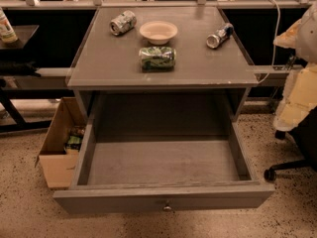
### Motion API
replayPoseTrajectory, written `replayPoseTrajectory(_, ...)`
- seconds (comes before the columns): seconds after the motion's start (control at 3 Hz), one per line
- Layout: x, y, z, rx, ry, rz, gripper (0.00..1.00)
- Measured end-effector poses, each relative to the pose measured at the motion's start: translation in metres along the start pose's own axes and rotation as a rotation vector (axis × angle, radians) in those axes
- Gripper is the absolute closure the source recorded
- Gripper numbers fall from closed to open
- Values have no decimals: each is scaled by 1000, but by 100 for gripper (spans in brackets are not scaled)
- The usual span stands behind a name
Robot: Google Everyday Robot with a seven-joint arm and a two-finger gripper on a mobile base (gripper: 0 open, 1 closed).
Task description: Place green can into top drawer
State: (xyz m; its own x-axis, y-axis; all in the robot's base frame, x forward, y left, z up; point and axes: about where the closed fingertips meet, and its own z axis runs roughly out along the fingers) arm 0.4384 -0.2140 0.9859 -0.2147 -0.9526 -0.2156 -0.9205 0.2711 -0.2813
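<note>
In the camera view, the green can (157, 58) is seen lying on its side in the middle of the grey cabinet top (99, 68), a little above the frame's centre. The top drawer (163, 200) is pulled wide open in the lower half of the frame. The right gripper is seen at the right edge of the frame, but whether it is wide or narrow cannot be told.

The can is round, smooth metal, so it could be nudged into a roll or could slip when squeezed. The pale, shallow bowl (158, 31) just behind it could be bumped. The silvery-white can (122, 22) at upper left or the slim silver and blue can (219, 35) at upper right could be picked by mistake. The drawer is deep, flat-floored dull grey wood, with a small round knob.
</note>
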Motion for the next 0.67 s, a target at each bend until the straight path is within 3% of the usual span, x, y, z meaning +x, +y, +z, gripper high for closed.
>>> replayPoseTrajectory(0.33,0,0,0,0,0,0,0)
replayPoseTrajectory(0.67,-4,-11,5,-1,-45,16,0)
